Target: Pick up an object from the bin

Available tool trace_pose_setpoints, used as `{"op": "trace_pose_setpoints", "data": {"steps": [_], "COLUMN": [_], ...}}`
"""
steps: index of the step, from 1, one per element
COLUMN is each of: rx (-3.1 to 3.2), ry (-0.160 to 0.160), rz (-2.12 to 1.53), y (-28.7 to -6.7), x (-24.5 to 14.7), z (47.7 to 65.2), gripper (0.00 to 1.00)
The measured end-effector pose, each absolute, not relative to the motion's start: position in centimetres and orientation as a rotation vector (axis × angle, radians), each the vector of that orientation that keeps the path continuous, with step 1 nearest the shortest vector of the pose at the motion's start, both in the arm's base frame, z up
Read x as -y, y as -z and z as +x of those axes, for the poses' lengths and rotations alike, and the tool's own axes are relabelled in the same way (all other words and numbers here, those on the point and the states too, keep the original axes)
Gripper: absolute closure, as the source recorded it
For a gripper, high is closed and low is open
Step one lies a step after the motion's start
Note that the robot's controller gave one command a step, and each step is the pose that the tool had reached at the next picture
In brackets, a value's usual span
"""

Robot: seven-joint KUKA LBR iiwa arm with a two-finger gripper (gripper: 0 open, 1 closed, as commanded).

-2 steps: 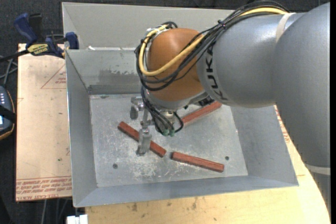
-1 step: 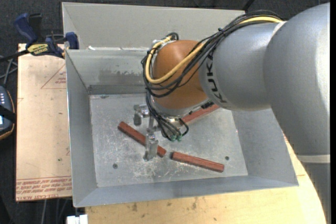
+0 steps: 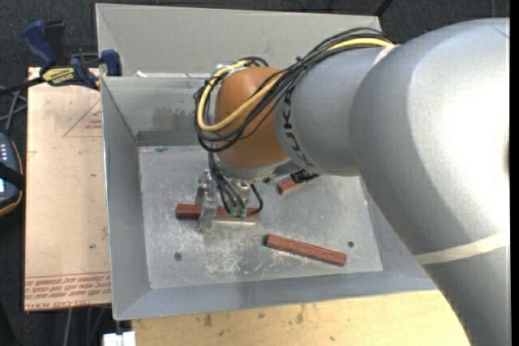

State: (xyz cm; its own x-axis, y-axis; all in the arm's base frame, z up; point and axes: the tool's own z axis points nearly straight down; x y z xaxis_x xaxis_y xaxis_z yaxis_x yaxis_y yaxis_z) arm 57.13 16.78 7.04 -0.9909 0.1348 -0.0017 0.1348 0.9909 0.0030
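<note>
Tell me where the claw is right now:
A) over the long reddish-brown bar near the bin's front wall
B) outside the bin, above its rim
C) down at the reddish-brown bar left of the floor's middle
C: the claw is low at the reddish-brown bar, whose ends stick out on either side of it, while the longer bar lies apart, nearer the front wall.

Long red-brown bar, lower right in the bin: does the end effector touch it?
No, the bar lies flat, apart from the end effector.
</note>
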Motion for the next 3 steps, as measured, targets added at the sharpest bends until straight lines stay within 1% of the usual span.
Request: {"op": "trace_pose_setpoints", "data": {"steps": [1, 2, 3], "rx": [-3.132, -3.135, -3.138], "ry": [-0.005, -0.002, -0.002], "rz": [0.213, 0.229, 0.116], "y": [-7.0, -10.7, -22.0], "x": [-16.8, -14.9, -20.4], "z": [57.1, 57.8, 57.3], "gripper": [1.00, 1.00, 1.00]}}
